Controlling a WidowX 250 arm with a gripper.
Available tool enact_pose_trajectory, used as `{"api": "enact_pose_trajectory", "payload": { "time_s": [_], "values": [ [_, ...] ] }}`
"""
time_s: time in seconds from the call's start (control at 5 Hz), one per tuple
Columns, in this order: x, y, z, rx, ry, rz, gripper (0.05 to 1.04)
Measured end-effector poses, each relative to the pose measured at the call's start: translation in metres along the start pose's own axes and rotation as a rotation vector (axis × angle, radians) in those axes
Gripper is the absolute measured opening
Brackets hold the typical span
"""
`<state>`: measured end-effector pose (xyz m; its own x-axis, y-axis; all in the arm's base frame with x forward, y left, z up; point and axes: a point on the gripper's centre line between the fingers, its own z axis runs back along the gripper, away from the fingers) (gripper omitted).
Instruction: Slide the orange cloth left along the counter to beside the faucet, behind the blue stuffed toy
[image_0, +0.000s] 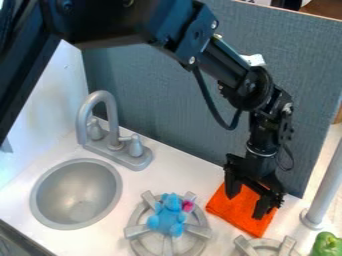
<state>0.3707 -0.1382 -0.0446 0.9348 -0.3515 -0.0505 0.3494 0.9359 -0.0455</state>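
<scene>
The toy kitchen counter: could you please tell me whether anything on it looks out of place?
The blue toy animal looks out of place: it lies on the burner nearer the sink, where a pan would belong. The orange cloth beneath the gripper seems fine; I see no spill or damage.

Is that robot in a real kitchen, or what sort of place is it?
It looks like a toy kitchen, probably set up for the robot arm. You can see a small round sink, a grey tap beside it, and a stove burner with a blue stuffed toy on top.
</scene>
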Motion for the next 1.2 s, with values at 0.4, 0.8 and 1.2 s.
{"api": "enact_pose_trajectory", "payload": {
  "time_s": [0.4, 0.8, 1.2],
  "values": [
    [0.007, 0.003, -0.018, 0.012, -0.001, -0.01, 1.0],
    [0.019, 0.011, -0.033, 0.056, -0.009, 0.005, 1.0],
    [0.033, 0.018, -0.051, 0.098, -0.041, 0.051, 1.001]
  ]
}}
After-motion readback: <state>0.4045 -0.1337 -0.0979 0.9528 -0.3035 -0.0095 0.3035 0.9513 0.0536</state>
